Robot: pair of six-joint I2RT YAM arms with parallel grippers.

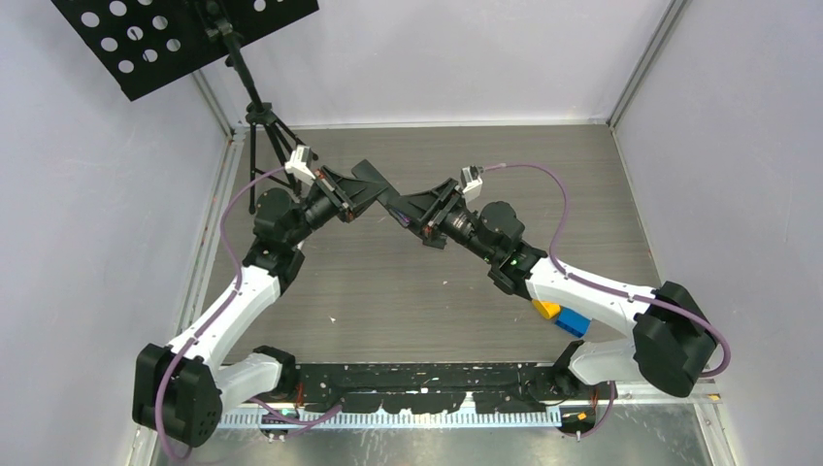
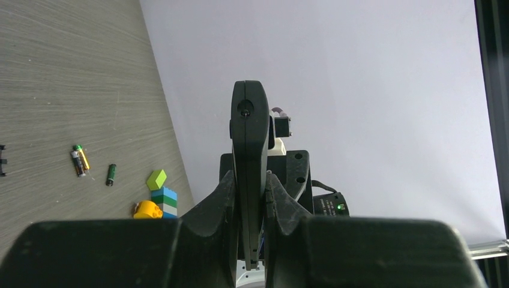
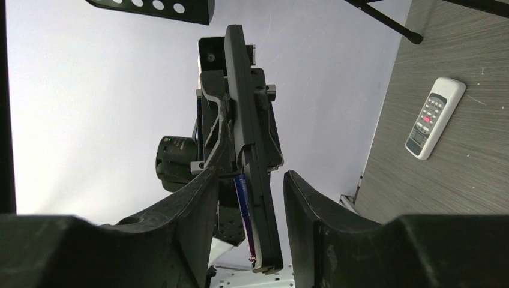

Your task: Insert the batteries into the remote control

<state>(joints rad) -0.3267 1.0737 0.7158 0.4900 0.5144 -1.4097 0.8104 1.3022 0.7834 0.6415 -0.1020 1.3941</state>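
A black remote control hangs in the air between my two arms. In the left wrist view it stands edge-on, and my left gripper is shut on it, both fingers pressed to its faces. My right gripper straddles the remote's other end with its jaws open, a gap showing on each side. A purple-blue battery lies along the remote's face between those fingers. On the table lie a gold battery, a black battery and a dark green battery.
A white remote lies on the table. Coloured toy blocks sit near the loose batteries, beside the right arm. A black music stand on a tripod stands at the back left. White walls enclose the table.
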